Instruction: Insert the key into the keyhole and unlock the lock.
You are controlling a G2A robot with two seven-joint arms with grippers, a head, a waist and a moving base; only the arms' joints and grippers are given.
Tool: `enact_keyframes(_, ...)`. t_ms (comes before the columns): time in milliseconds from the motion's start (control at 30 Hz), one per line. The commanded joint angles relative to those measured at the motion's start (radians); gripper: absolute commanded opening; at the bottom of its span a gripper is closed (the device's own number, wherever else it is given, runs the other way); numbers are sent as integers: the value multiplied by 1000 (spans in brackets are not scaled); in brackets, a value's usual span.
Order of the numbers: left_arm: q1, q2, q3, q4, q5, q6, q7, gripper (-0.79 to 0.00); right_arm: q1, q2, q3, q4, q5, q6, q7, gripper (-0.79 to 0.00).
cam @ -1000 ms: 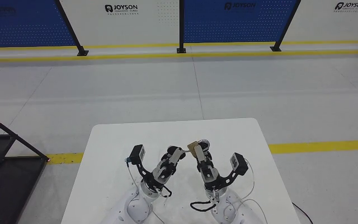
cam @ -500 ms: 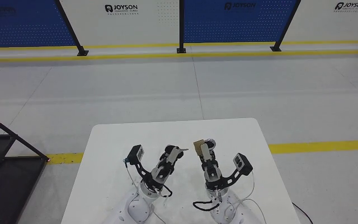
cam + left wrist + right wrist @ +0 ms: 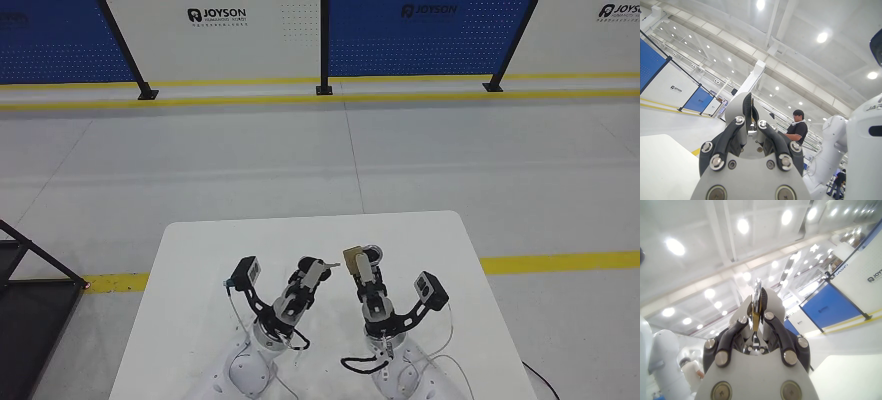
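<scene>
The brass padlock (image 3: 351, 261) is hanging in the air above the white table (image 3: 200, 260). My right gripper (image 3: 358, 268) is clamping its body between both fingers, with the silver shackle (image 3: 758, 284) poking out past the fingertips. The key (image 3: 326, 265) is pointing at the padlock's side from the left gripper (image 3: 314, 269), whose pads are pressing together on it (on the wrist camera I am seeing just a thin edge between them). Key tip and brass body are sitting just beside each other; I cannot tell whether they are touching.
</scene>
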Motion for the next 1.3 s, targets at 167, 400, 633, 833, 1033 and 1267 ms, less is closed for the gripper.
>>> enact_keyframes(167, -12, -6, 7, 15, -29, -1, -13, -785, 5, -11, -9, 17, -16, 6, -29, -785)
enact_keyframes(400, -15, -12, 13, 20, -22, 0, -13, -785, 6, -20, -13, 26, -22, 11, -53, -785)
enact_keyframes(633, -17, -19, 16, 22, -13, 6, -13, -785, 7, -24, -14, 30, -21, 14, -58, -785)
enact_keyframes(833, -17, -24, 18, 21, -12, 15, -11, -785, 7, -24, -14, 30, -21, 14, -58, -785)
enact_keyframes(1033, -17, -27, 16, 21, -9, 20, -13, -785, 7, -24, -14, 30, -21, 14, -58, -785)
enact_keyframes(1267, -20, -33, 23, 25, -5, 25, -12, -785, 7, -24, -14, 30, -21, 14, -58, -785)
